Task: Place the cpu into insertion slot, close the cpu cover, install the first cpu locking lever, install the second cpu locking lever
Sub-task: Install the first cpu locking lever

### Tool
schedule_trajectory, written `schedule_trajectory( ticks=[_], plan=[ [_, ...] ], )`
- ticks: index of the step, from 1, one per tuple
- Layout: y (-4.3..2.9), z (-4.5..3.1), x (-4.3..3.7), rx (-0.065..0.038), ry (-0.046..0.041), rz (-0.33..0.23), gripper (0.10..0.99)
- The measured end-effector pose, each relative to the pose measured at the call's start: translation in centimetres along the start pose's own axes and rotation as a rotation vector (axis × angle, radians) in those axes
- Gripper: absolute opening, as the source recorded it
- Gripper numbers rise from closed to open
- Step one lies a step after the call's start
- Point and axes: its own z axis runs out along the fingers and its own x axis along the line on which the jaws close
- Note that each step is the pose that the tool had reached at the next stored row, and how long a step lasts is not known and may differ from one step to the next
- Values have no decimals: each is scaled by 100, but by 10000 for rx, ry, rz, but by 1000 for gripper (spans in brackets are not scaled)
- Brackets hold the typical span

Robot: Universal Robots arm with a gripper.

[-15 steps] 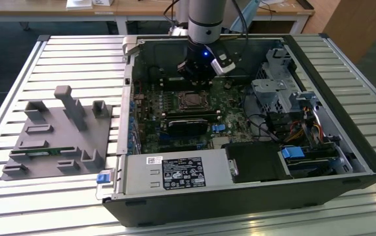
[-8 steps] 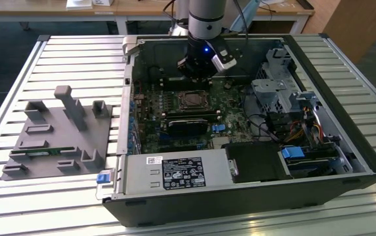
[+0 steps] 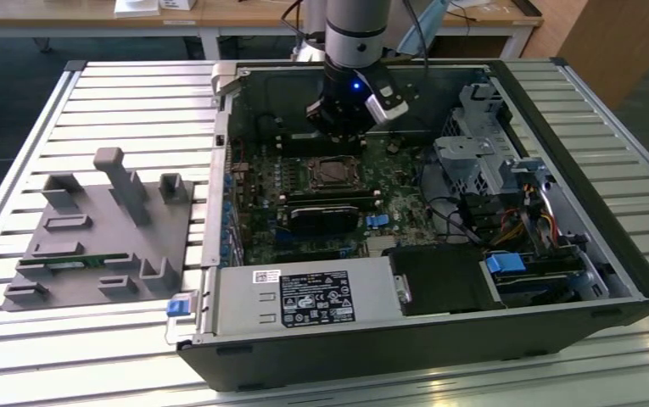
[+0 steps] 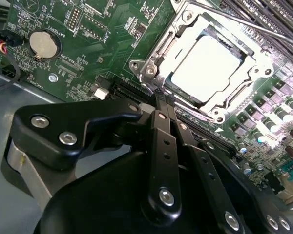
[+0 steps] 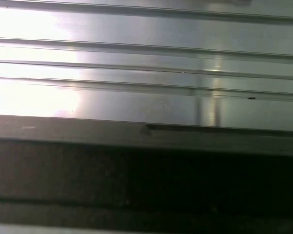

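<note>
The gripper fills the foreground of the second wrist view, fingers pressed together with nothing between them, tips just short of the insertion slot. The cpu sits in that slot, the cpu cover framing it. Lever work probably needs a steady, sideways press.

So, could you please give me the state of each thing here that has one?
Silvery square cpu: seated in the socket.
Silver-grey metal cpu cover: closed over the cpu.
Black pincer: shut, empty, just beside the cover's corner.
Black computer case: side open.
</note>
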Motion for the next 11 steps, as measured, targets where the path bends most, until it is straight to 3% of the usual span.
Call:
schedule_trajectory(
  ticks=[11],
  plan=[
    [-28, -1, 1, -1, 0, -1, 106]
  ],
)
